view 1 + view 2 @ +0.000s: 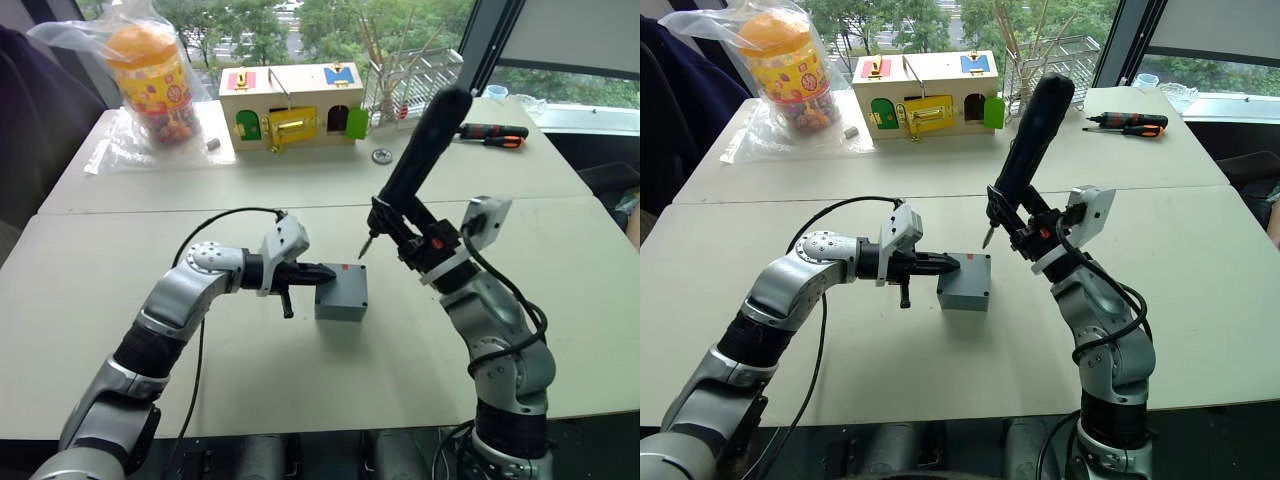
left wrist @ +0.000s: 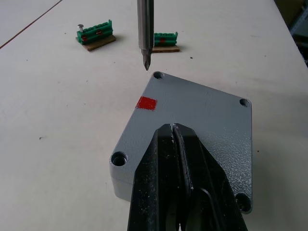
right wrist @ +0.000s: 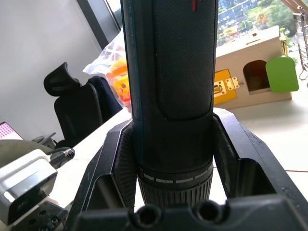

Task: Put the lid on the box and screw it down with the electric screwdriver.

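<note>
While your left gripper (image 2: pixel 174 132), fingers together, pins the lid (image 2: pixel 192 125) on the box (image 1: pixel 341 296) mid-table, lower the electric screwdriver (image 1: pixel 420 152) (clamped in your right gripper (image 3: pixel 173 159)) into the corner hole just under its bit.

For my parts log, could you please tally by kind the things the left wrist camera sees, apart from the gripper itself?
Grey box: 1
Electric screwdriver: 1
Green blocks: 2
Total: 4

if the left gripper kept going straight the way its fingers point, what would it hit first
The left gripper lies with its fingers shut over the lid on the box. What would come first straight ahead can't be told for sure, as depth is unclear.
</note>
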Available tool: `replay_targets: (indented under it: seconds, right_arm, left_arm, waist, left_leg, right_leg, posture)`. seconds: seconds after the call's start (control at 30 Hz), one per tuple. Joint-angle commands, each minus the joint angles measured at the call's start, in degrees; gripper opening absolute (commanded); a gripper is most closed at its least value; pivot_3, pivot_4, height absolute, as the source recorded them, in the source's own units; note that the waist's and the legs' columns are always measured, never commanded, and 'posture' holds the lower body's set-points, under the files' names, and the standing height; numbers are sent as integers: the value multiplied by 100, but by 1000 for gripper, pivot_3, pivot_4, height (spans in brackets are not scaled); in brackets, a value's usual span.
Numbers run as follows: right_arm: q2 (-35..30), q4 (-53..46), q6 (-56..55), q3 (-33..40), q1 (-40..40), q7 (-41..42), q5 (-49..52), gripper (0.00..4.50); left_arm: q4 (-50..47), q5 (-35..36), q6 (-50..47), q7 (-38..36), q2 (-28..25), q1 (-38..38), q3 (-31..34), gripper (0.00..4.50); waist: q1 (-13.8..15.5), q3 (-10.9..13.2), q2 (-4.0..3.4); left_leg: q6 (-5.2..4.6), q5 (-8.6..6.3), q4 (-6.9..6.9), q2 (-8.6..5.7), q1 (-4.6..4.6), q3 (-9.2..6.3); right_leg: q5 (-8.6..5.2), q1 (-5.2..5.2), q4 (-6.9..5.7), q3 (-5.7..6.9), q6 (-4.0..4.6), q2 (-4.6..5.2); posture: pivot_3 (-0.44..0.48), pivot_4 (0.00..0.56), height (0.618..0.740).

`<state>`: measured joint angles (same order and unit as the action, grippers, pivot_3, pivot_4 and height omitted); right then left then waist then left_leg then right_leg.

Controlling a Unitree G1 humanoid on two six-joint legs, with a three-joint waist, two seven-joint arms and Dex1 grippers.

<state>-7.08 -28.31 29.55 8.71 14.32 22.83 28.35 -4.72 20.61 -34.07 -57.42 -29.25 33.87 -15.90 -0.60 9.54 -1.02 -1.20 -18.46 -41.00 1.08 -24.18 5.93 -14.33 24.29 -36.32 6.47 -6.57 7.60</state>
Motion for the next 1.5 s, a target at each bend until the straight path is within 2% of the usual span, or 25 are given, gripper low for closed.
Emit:
replay_targets:
  seconds: [0.03, 0.87, 1.1, 1.2, 1.3, 1.5]
  right_arm:
    - [-84, -262, -285, 9, 42, 23, 138, 1751]
    - [-597, -379, -195, -316, -198, -41, 257, 1751]
    - [-917, -7, -336, -766, -267, 84, -211, 1751]
    - [-903, 320, -407, -886, -224, 73, -356, 1751]
    - [-910, 573, -513, -958, -263, 105, -463, 1751]
    - [-883, 755, -646, -1108, -405, 155, -550, 1751]
  left_arm:
    - [-56, -72, 40, -48, -8, -31, -34, 0]
    - [37, -200, 81, -74, 135, 4, -86, 0]
    - [-14, -249, 81, -91, 97, -56, -134, 0]
    - [-21, -291, 88, -99, 90, -78, -157, 0]
    - [-32, -320, 85, -100, 95, -95, -166, 0]
    - [-99, -335, 53, -74, 80, -157, -164, 0]
  waist:
    - [1, 0, 0]
    - [9, -1, 2]
    - [8, -3, 5]
    - [5, -6, 10]
    - [7, -11, 14]
    - [7, -52, 42]
  left_leg:
    - [0, 0, -1, 0, 0, 0]
    - [-1, 0, -3, 1, 1, -3]
    - [-1, -1, -2, 1, 15, -3]
    - [-2, -1, -2, 2, 30, -4]
    - [-8, -6, 10, 4, 88, -6]
    - [-13, -9, 10, 10, 90, -24]
  right_leg:
    - [0, 0, -1, 0, 0, 0]
    - [0, -3, -2, 0, 0, 1]
    - [0, -16, -2, 0, 0, 1]
    - [0, -32, -1, 0, 0, 1]
    - [-2, -92, 12, 1, -1, 1]
    - [-2, -95, 12, 1, -1, 2]
  posture:
    - [0, 150, 711]
    - [0, 150, 711]
    - [0, 150, 711]
    - [0, 150, 711]
    - [0, 150, 711]
    - [0, 150, 711]
